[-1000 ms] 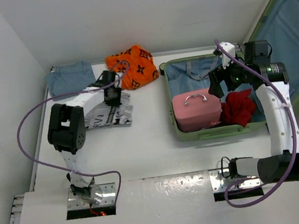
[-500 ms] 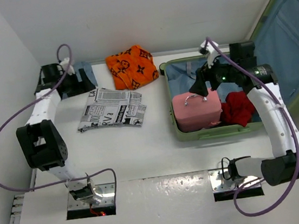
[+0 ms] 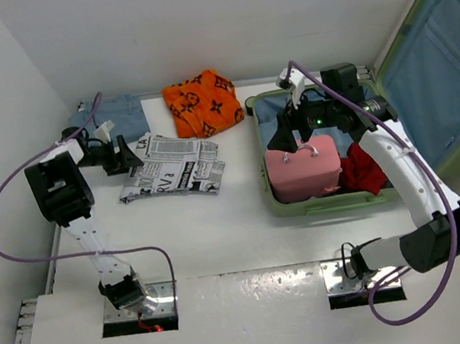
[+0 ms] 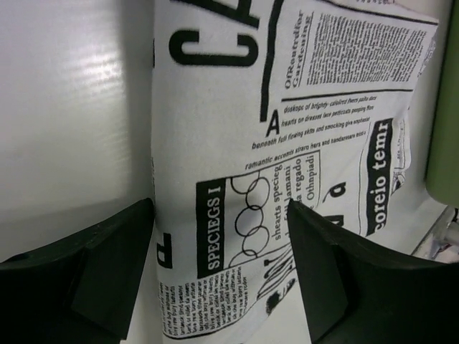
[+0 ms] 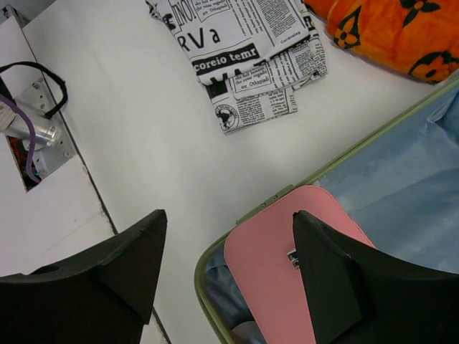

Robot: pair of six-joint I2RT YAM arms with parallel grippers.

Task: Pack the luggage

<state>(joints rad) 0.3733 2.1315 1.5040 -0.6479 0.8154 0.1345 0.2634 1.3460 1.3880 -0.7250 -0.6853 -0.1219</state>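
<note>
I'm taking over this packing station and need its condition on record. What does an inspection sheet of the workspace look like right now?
Surface: white table, nothing spilled.
Job's things: luggage open, lid raised at right; pink case and red garment inside.
Clutter: newsprint cloth, orange cloth and folded denim lie on the table, unpacked.
Grippers: left gripper open at the newsprint cloth's left edge; right gripper open over the pink case, holding nothing.
Cables: purple cables loop loosely off both arms.
Surroundings: plain white walls.
</note>
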